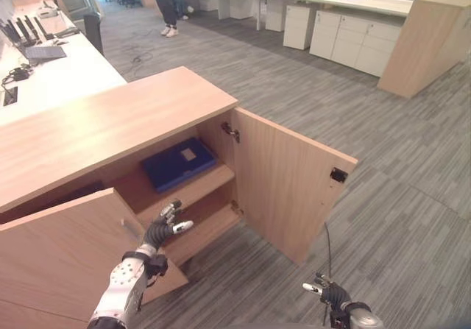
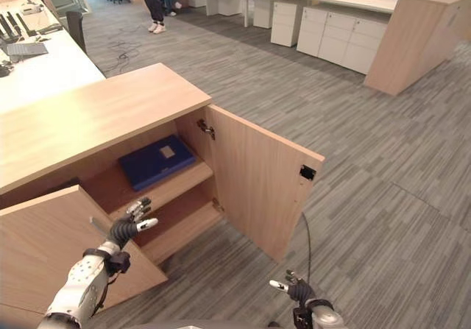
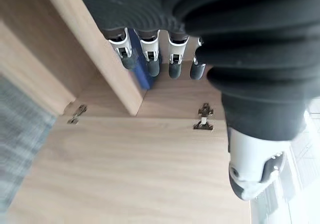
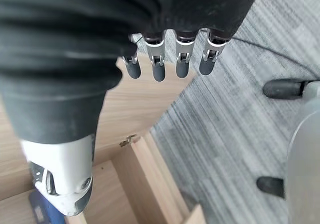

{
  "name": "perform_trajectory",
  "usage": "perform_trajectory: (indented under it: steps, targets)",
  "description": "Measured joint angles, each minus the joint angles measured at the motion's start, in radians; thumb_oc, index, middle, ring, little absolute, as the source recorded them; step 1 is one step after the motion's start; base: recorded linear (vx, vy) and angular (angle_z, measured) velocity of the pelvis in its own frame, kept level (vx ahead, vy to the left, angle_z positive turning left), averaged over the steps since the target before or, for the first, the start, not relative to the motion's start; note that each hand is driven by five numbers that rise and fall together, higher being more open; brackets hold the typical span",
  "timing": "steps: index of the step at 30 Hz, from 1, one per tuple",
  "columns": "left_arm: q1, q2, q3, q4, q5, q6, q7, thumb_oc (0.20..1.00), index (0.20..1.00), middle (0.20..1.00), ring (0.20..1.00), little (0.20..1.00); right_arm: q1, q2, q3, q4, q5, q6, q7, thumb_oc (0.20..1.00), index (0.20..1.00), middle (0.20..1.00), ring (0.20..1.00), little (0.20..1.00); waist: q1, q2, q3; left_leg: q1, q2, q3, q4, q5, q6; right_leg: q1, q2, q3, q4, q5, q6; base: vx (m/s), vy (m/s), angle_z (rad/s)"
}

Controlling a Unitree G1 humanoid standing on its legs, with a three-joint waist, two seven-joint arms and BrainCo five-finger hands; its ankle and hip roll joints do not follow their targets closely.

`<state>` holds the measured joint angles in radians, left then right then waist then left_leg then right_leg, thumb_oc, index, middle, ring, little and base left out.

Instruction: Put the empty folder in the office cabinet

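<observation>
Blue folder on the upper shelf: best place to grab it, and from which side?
Probably its front edge, reached through the open cabinet front. The blue folder lies flat on the upper shelf, so pinch that edge and slide it out. The left robot hand is nearest.

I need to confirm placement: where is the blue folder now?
In the left eye view the blue folder lies flat on the upper shelf inside the open cabinet, beyond the left hand.

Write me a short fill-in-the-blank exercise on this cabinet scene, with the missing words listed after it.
1. The blue folder lies on the cabinet's ____ shelf.
2. Both cabinet doors stand ____.
3. The left hand is in front of the shelves and holds ____.
4. The right hand hangs over the ____.

Missing words: upper; open; nothing; floor
</observation>
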<state>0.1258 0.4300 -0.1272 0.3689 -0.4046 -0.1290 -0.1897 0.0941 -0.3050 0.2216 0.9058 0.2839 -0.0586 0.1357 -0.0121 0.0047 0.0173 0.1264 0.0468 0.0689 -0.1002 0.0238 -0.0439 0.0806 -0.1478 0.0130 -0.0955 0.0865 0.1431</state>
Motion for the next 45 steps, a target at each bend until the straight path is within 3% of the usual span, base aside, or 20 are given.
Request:
perform_trajectory:
  steps: [6,10,11,14,18,19,20,21,22,23,27,29,30,31,32,33,37,39,42,45]
  targets:
    - [0.042,-0.002,-0.040,0.042,0.022,0.015,-0.001,1.000,1.000,1.000,1.000,1.000,0.003,0.005,0.000,0.000,0.000,0.004,-0.001,1.000,1.000,1.000,1.000,1.000,0.023,-0.019,-0.008,-0.003,0.000,0.012,0.000,0.002,0.004,-0.011,-0.001,-0.004,0.005,0.006,-0.002,-0.07,0.016,-0.05]
    - [0.005,-0.003,-0.114,0.085,0.052,0.024,-0.002,1.000,1.000,1.000,1.000,1.000,-0.060,0.009,-0.011,0.001,0.000,0.004,-0.007,1.000,1.000,1.000,1.000,1.000,0.014,-0.012,0.053,-0.024,0.012,0.045,0.000,0.012,0.014,-0.171,0.001,-0.065,0.260,0.000,0.019,-0.06,-0.068,-0.24]
    - [-0.012,-0.015,-0.118,0.123,0.080,0.031,-0.009,1.000,1.000,1.000,1.000,1.000,-0.077,0.014,-0.029,0.011,0.000,0.006,-0.010,1.000,1.000,1.000,1.000,1.000,0.005,-0.001,0.081,-0.011,0.019,0.072,0.003,0.016,0.017,-0.261,-0.056,-0.151,0.415,-0.046,0.086,0.11,-0.298,-0.42]
    - [-0.007,-0.035,-0.121,0.186,0.106,0.042,-0.008,1.000,1.000,1.000,1.000,1.000,-0.068,0.012,-0.032,0.014,0.000,0.006,-0.013,1.000,1.000,1.000,1.000,1.000,0.005,-0.021,0.068,-0.014,0.004,0.158,0.001,0.008,0.003,-0.277,-0.226,-0.287,0.390,-0.073,0.066,0.10,-0.174,-0.21]
    - [-0.002,-0.025,-0.128,0.212,0.112,0.048,-0.006,1.000,1.000,1.000,1.000,1.000,-0.080,0.015,-0.035,0.054,0.001,0.005,-0.019,1.000,1.000,1.000,1.000,1.000,0.005,-0.016,0.072,-0.015,0.029,0.144,0.001,0.005,-0.026,-0.242,-0.247,-0.272,0.209,-0.052,0.102,0.14,-0.237,-0.17]
    - [-0.002,-0.023,-0.127,0.226,0.119,0.049,-0.006,1.000,1.000,1.000,1.000,1.000,-0.085,0.015,-0.039,0.075,0.001,0.005,-0.023,1.000,1.000,1.000,1.000,1.000,-0.007,-0.022,0.066,-0.011,0.032,0.144,0.000,0.003,-0.037,-0.205,-0.239,-0.275,0.148,-0.050,0.099,0.18,-0.236,-0.02]
    - [0.005,-0.043,-0.132,0.233,0.120,0.050,-0.009,1.000,1.000,1.000,1.000,1.000,-0.062,0.000,-0.055,0.115,0.001,0.005,-0.031,1.000,1.000,1.000,1.000,1.000,-0.026,-0.001,0.055,0.020,0.078,0.143,0.000,-0.010,-0.062,-0.174,-0.189,-0.279,0.113,0.062,0.083,0.17,-0.247,0.01]
    - [0.013,-0.066,-0.138,0.237,0.120,0.049,-0.009,1.000,1.000,1.000,1.000,1.000,-0.054,-0.015,-0.064,0.147,0.001,0.007,-0.032,1.000,1.000,1.000,1.000,1.000,-0.032,0.026,0.049,0.037,0.118,0.146,0.001,-0.014,-0.070,-0.153,-0.149,-0.290,0.113,0.072,0.072,0.28,-0.481,-0.34]
    - [0.029,-0.103,-0.146,0.238,0.120,0.047,-0.017,1.000,1.000,1.000,1.000,1.000,-0.041,-0.052,-0.070,0.156,0.001,0.016,-0.038,1.000,1.000,1.000,1.000,1.000,-0.033,0.087,0.013,0.043,0.178,0.157,0.005,-0.028,-0.043,-0.139,-0.078,-0.287,0.079,0.078,0.045,0.20,-0.392,-0.47]
    - [0.002,-0.138,-0.144,0.269,0.116,0.043,-0.016,1.000,1.000,1.000,1.000,1.000,-0.043,-0.088,-0.072,0.156,0.010,0.017,-0.042,1.000,1.000,1.000,1.000,1.000,-0.042,0.117,-0.001,0.023,0.234,0.161,0.074,0.001,-0.061,-0.133,-0.016,-0.296,0.047,0.073,0.012,0.18,-0.359,-0.56]
    - [-0.057,-0.139,-0.144,0.347,0.107,0.047,0.000,1.000,1.000,1.000,1.000,1.000,-0.066,-0.084,-0.071,0.153,0.011,0.016,-0.048,1.000,1.000,1.000,1.000,1.000,-0.043,0.058,0.020,-0.055,0.266,0.099,0.261,0.131,-0.164,-0.095,-0.002,-0.294,0.030,0.048,-0.045,0.11,-0.203,-0.18]
    - [-0.064,-0.139,-0.143,0.350,0.106,0.049,0.006,1.000,1.000,1.000,1.000,1.000,-0.070,-0.084,-0.072,0.153,0.011,0.016,-0.049,1.000,1.000,1.000,1.000,1.000,-0.042,0.045,0.033,-0.085,0.276,0.070,0.321,0.187,-0.179,-0.075,0.016,-0.298,0.025,0.041,-0.070,0.14,-0.123,-0.06]
    - [-0.056,-0.145,-0.142,0.354,0.106,0.049,0.009,1.000,1.000,1.000,1.000,1.000,-0.073,-0.085,-0.068,0.153,0.011,0.017,-0.049,1.000,1.000,1.000,1.000,1.000,-0.035,0.022,0.053,-0.091,0.289,0.040,0.360,0.273,-0.224,-0.059,0.032,-0.291,0.020,0.023,-0.097,0.25,-0.085,-0.16]
    - [-0.054,-0.144,-0.143,0.359,0.106,0.050,0.012,1.000,1.000,1.000,1.000,1.000,-0.079,-0.083,-0.067,0.153,0.011,0.017,-0.048,1.000,1.000,1.000,1.000,1.000,-0.033,0.016,0.057,-0.110,0.292,0.031,0.393,0.298,-0.192,-0.041,0.031,-0.285,0.015,0.015,-0.111,0.22,0.023,-0.14]
    - [-0.056,-0.149,-0.146,0.362,0.106,0.050,0.011,1.000,1.000,1.000,1.000,1.000,-0.088,-0.090,-0.067,0.152,0.011,0.018,-0.051,1.000,1.000,1.000,1.000,1.000,-0.030,0.004,0.062,-0.140,0.272,0.038,0.412,0.228,-0.225,-0.024,0.029,-0.276,0.001,0.008,-0.127,0.22,0.071,0.03]
    - [-0.067,-0.151,-0.146,0.369,0.106,0.048,0.012,1.000,1.000,1.000,1.000,1.000,-0.094,-0.095,-0.067,0.152,0.011,0.018,-0.051,1.000,1.000,1.000,1.000,1.000,-0.028,-0.004,0.066,-0.139,0.235,0.034,0.331,0.150,-0.209,-0.024,0.022,-0.278,0.001,0.004,-0.132,0.19,0.093,0.10]
    - [-0.075,-0.145,-0.147,0.370,0.107,0.049,0.017,1.000,1.000,1.000,1.000,1.000,-0.102,-0.098,-0.068,0.149,0.011,0.017,-0.051,1.000,1.000,1.000,1.000,1.000,-0.002,0.022,0.074,-0.110,0.152,0.074,0.050,0.144,-0.165,-0.001,0.056,-0.294,0.001,-0.017,-0.136,0.11,0.049,-0.01]
    - [-0.069,-0.145,-0.147,0.376,0.107,0.048,0.020,1.000,1.000,1.000,1.000,1.000,-0.101,-0.097,-0.061,0.147,0.011,0.016,-0.050,1.000,1.000,1.000,1.000,1.000,-0.004,0.038,0.067,-0.089,0.128,0.031,0.061,0.157,-0.149,0.026,0.072,-0.297,0.001,-0.035,-0.118,0.12,0.039,0.01]
    - [-0.073,-0.144,-0.145,0.369,0.108,0.044,0.023,1.000,1.000,1.000,1.000,1.000,-0.094,-0.085,-0.058,0.145,0.011,0.017,-0.048,1.000,1.000,1.000,1.000,1.000,-0.004,0.051,0.056,-0.051,0.115,0.040,0.010,0.087,-0.084,0.048,0.070,-0.303,0.001,-0.041,-0.074,0.07,0.065,0.14]
    - [-0.068,-0.122,-0.144,0.368,0.108,0.045,0.024,1.000,1.000,1.000,1.000,1.000,-0.098,-0.054,-0.044,0.116,0.010,0.018,-0.046,1.000,1.000,1.000,1.000,1.000,0.011,0.021,0.053,-0.046,0.082,0.037,0.011,0.059,-0.067,0.055,0.039,-0.303,0.007,-0.032,-0.056,0.05,0.069,0.05]
